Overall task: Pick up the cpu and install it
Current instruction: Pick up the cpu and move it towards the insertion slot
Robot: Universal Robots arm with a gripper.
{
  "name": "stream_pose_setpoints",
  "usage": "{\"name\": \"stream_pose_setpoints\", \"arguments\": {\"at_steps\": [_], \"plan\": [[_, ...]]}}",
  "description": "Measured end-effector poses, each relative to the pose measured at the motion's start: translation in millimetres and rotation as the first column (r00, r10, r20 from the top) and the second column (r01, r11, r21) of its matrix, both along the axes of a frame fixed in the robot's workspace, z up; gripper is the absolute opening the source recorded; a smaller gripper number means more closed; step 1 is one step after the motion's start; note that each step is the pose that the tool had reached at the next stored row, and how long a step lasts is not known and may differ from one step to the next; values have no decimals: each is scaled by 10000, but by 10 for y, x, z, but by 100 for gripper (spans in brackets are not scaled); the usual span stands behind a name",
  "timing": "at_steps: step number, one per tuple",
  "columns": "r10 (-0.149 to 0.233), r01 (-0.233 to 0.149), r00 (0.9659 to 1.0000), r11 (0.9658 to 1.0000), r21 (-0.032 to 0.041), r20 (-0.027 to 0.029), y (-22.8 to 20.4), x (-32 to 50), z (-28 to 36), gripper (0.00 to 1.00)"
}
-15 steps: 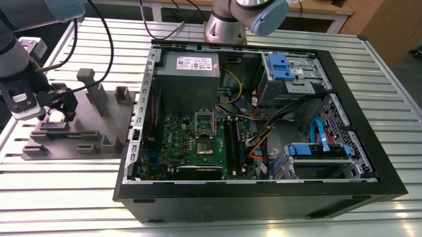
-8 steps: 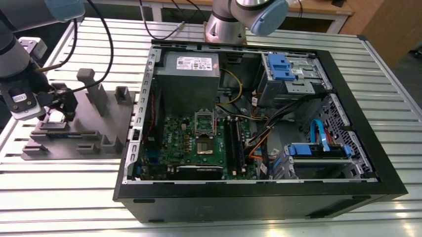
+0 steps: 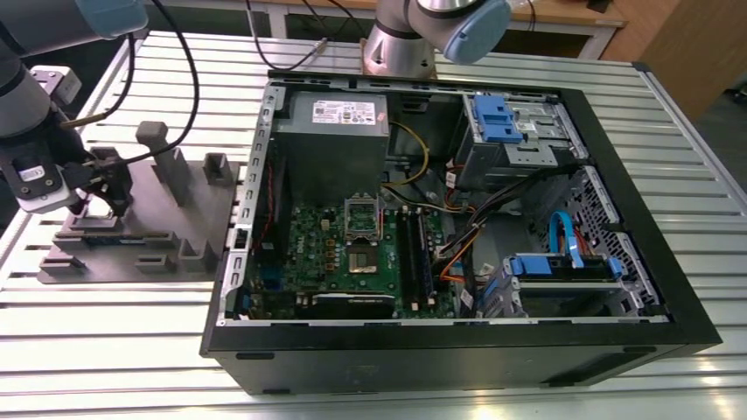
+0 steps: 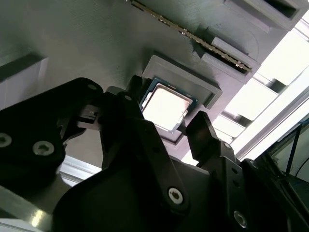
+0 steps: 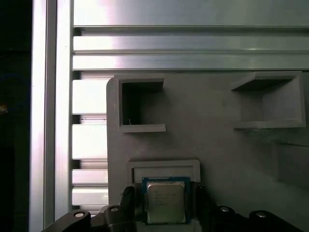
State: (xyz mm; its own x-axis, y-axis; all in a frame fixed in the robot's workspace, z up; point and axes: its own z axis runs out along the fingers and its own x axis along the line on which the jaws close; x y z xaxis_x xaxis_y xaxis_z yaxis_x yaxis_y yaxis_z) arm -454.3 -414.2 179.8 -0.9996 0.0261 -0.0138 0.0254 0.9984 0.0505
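**Jaws open astride the cpu in its fixture pocket**

The jaws stood apart, one finger (image 5: 129, 203) on either side of the cpu (image 5: 165, 202) and close to its edges. The pads were not pressing on it. Nothing was lifted.

The slatted aluminium bench (image 3: 117, 350) carried everything. An open black computer case (image 3: 467, 359) lay on its side across the bench's middle and reached toward the edge on the exterior view's right. Its green motherboard faced up, and the silver-framed socket (image 3: 360, 260) sat near the board's centre.

The grey plastic fixture (image 3: 175, 219) sat beside the case, by the bench edge on the exterior view's left. The gripper (image 3: 98, 208) hung low over the fixture's outer end, well apart from the socket.

In both wrist views the cpu lay flat, shiny top up, seated in a shallow square pocket of the fixture (image 5: 217, 145). In the second wrist view the chip (image 4: 165, 106) showed between the dark fingers (image 4: 203, 135), level with the pocket's raised rim.
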Motion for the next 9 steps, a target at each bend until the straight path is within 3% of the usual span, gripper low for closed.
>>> {"name": "stream_pose_setpoints", "arguments": {"at_steps": [2,3,9], "plan": [[2,-2,10000,10000,1,1,0,0,-1,64],[9,-9,10000,10000,1,0,0,-1,-1,57],[156,-156,9999,9999,3,0,1,-1,-1,57]]}}
